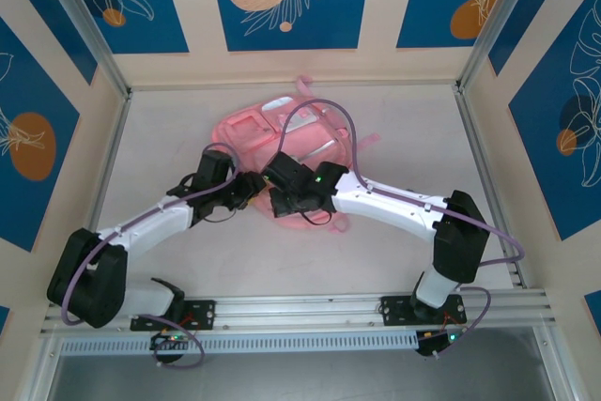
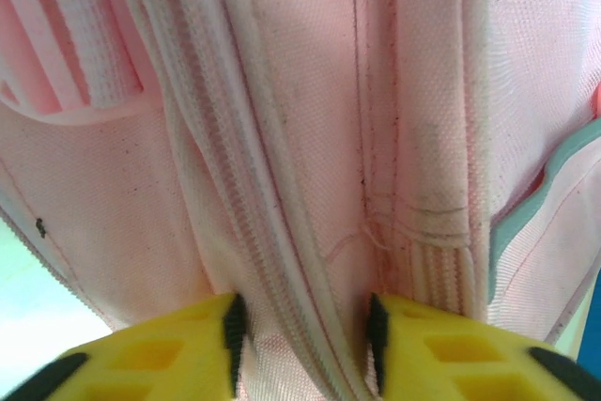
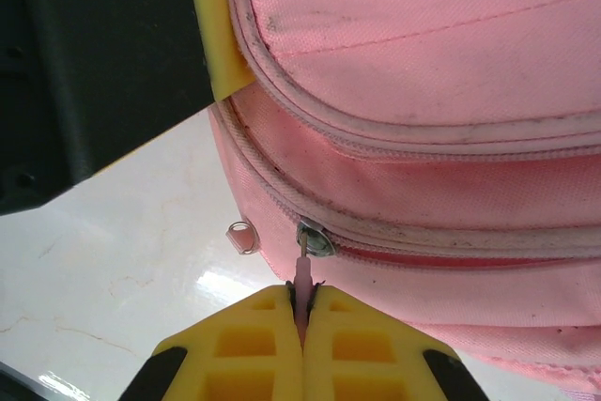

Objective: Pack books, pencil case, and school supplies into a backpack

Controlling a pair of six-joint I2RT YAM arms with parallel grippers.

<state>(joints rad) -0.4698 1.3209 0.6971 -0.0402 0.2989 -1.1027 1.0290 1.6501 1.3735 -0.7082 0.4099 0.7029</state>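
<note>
Bright, even light, faint shadows, soft glare on the table [image 3: 216, 284]

Top view: near half of backpack [image 1: 282, 129] covered by both arms [image 1: 385, 202]; left gripper [image 1: 250, 191] and right gripper [image 1: 278, 198] too small and crowded, jaws unreadable there. Left wrist view: backpack overruns every edge; fingers [image 2: 150, 354] cropped at bottom edge. Right wrist view: zip pull [image 3: 304, 274] lower end buried between closed jaws; left gripper body blurred, cropped upper left.
</note>
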